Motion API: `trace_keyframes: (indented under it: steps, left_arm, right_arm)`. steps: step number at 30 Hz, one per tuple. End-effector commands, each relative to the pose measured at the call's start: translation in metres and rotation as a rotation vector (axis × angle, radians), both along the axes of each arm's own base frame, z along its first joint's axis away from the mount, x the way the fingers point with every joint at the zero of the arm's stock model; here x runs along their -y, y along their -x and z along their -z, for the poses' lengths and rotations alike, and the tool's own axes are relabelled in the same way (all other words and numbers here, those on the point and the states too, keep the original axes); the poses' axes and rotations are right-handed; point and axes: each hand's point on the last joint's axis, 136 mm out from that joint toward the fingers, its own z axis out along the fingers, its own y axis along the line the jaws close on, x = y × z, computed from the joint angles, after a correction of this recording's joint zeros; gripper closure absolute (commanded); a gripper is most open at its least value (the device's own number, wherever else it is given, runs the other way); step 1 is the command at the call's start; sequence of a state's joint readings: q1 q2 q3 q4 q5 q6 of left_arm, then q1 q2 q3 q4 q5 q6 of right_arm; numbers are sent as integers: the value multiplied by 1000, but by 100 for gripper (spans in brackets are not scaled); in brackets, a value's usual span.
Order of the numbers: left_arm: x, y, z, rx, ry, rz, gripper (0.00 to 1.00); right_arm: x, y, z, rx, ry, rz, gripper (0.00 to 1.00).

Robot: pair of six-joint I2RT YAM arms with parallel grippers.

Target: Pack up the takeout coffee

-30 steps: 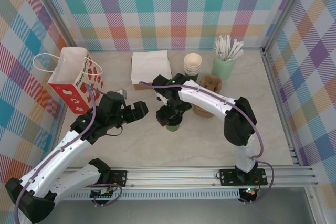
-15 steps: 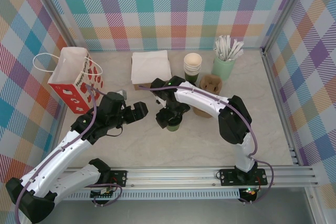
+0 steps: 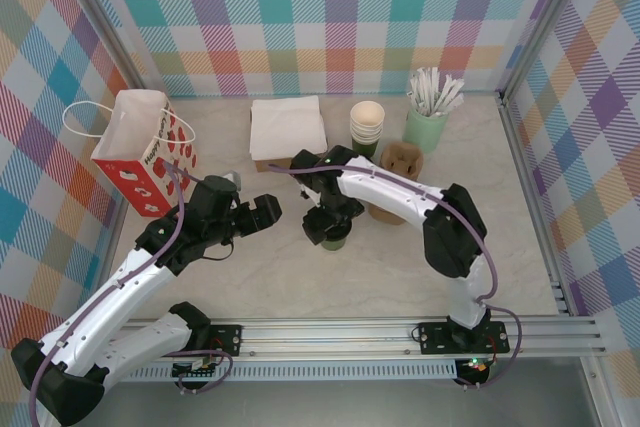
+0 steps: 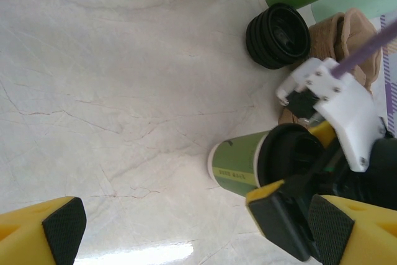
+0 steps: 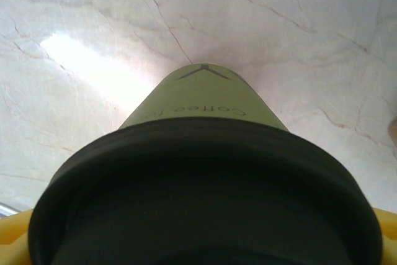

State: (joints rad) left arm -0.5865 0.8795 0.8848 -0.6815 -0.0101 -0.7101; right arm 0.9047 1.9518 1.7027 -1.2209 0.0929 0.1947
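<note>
- Coffee [image 3: 333, 239] stands mid-table, right gripper [image 3: 330, 225] straddling its lid [image 5: 198, 203]; I cannot tell if the fingers are clamped.
- I'd squeeze gently and lift straight; left gripper [image 3: 262, 210] hovers nearby, fingers apart.

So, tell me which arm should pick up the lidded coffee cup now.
Right. The right gripper sits directly over the takeout coffee, whose black lid looms close in the right wrist view. The left gripper stands open off to the cup's side, apart from it.
</note>
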Motion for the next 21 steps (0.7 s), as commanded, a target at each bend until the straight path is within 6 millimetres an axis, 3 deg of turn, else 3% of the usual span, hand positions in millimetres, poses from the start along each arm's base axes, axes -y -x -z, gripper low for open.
trace_keyframes:
  steps: [1,11,16,21]
  left_arm:
    - [-5,-2,0,10,-3,-20,5]
    - [-4,-10,-10,47,-15,-18,5]
    - [-3,-13,-12,53,-25,-13,5]
    - [-3,-16,-18,65,-36,-9,5]
  right_arm:
    - [20,18,-32,-12,-31,55,16]
    - [116,41,-70,-33,-47,292,22]
    - [169,30,-81,-11,-68,429,22]
    - [218,7,-78,17,-78,553,22]
